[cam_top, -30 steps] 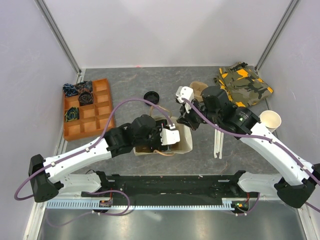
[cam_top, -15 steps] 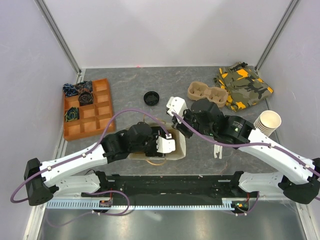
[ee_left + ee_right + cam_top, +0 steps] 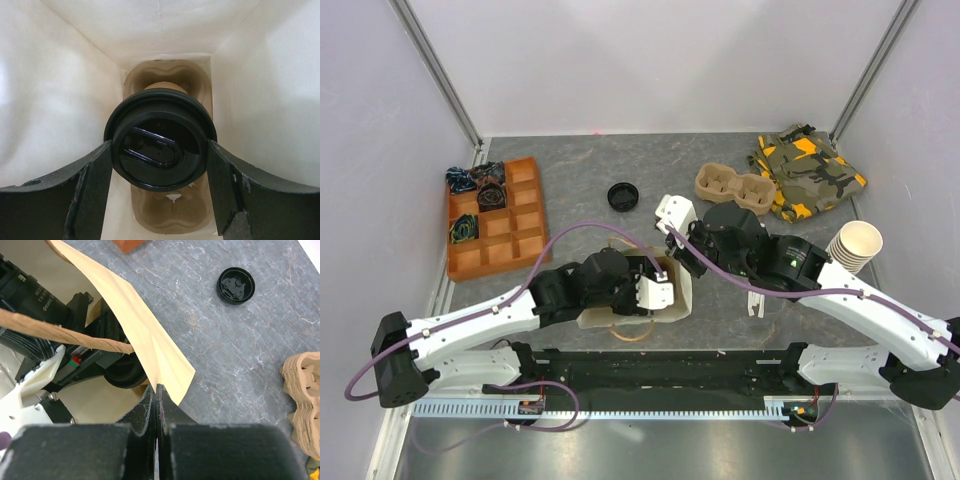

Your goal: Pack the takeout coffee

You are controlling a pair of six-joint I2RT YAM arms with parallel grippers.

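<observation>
Two tools work one paper bag (image 3: 55, 100): the left tool (image 3: 159, 165), deep inside the bag, grips the takeout coffee (image 3: 160, 135), its long axis aimed at the bag's floor; the right tool (image 3: 156, 392) pinches the bag's rim shut between its fingers.

Inspection of markings: one item found. In the right wrist view, several short lines of white printed characters run along the black housing (image 3: 30, 287) of the left arm, beside the tan paper bag (image 3: 145, 345). They lie at an angle and are too blurred to read with confidence. The lid of the takeout coffee (image 3: 160, 140) shows moulded shapes only. Nothing legible elsewhere on the table (image 3: 580, 160).
</observation>
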